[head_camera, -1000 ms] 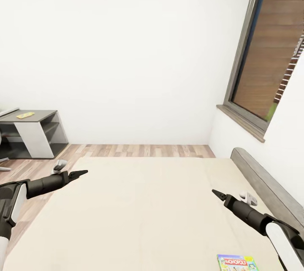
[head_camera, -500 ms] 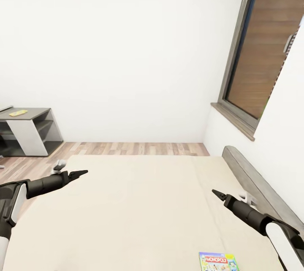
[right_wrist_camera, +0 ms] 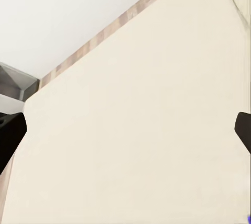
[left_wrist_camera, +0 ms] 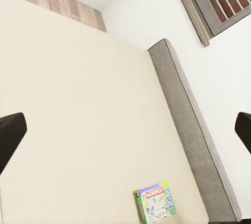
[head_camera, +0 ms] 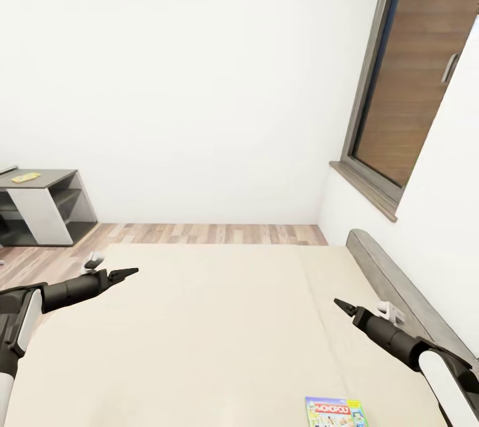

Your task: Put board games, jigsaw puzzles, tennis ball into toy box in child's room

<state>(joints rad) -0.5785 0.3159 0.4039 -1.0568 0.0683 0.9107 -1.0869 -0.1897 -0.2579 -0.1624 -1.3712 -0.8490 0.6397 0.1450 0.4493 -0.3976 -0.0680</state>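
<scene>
One board game (head_camera: 334,412), a flat box with a green edge and a red "Monopoly" logo, lies on the bed (head_camera: 219,320) near the picture's lower edge. The left wrist view has the same board game (left_wrist_camera: 154,203) on the beige mattress (left_wrist_camera: 78,109), beside the grey headboard (left_wrist_camera: 188,124). My left gripper (head_camera: 126,273) hovers over the bed's left side and my right gripper (head_camera: 342,307) over its right side, a little beyond the box. In both wrist views the left gripper (left_wrist_camera: 125,132) and the right gripper (right_wrist_camera: 125,132) are open and hold nothing. The table's dark grey lower top (head_camera: 50,177) shows at far left.
A small flat yellow thing (head_camera: 25,177) lies on the dark grey top, too small to name. Wood floor (head_camera: 213,234) runs between the bed and the white wall. A large window (head_camera: 412,81) and the grey headboard (head_camera: 392,281) bound the right side.
The whole picture has shifted to the left, so the camera has turned to the right. Both arms hold the same pose and the board game lies where it was.
</scene>
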